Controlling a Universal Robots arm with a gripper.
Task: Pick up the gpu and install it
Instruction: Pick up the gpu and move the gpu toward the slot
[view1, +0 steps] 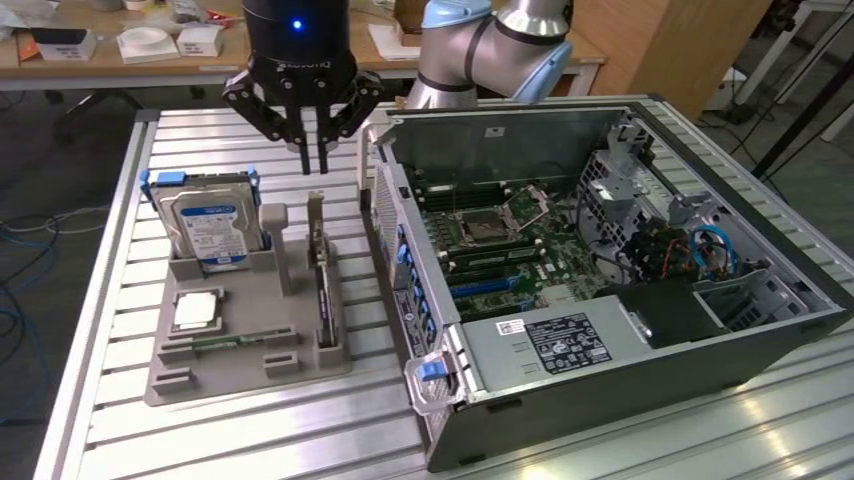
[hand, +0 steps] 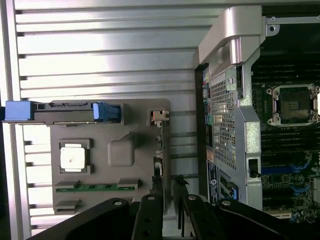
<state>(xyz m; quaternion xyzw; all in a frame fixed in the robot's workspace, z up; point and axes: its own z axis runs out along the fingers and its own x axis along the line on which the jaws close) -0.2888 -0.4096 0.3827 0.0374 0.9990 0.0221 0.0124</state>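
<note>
The gpu (view1: 318, 272) stands on its edge in a slot of the grey holder tray (view1: 240, 378), a thin card with a dark face. My gripper (view1: 314, 165) hangs roughly above the card's middle, well clear of it. Its two black fingers are a narrow gap apart and hold nothing. In the wrist view the gpu (hand: 159, 170) appears edge-on as a thin strip running toward my gripper (hand: 171, 199), with its metal end (hand: 160, 117) at the other end. The open computer case (view1: 601, 270) lies on the exterior view's right, motherboard (view1: 507, 240) exposed.
The tray also carries a hard drive (view1: 207, 225) with a blue label, standing upright, a silver processor (view1: 198, 310) and a green memory stick (view1: 220, 343). The case's side wall (view1: 400, 260) rises close beside the gpu. A cluttered desk (view1: 134, 45) lies behind.
</note>
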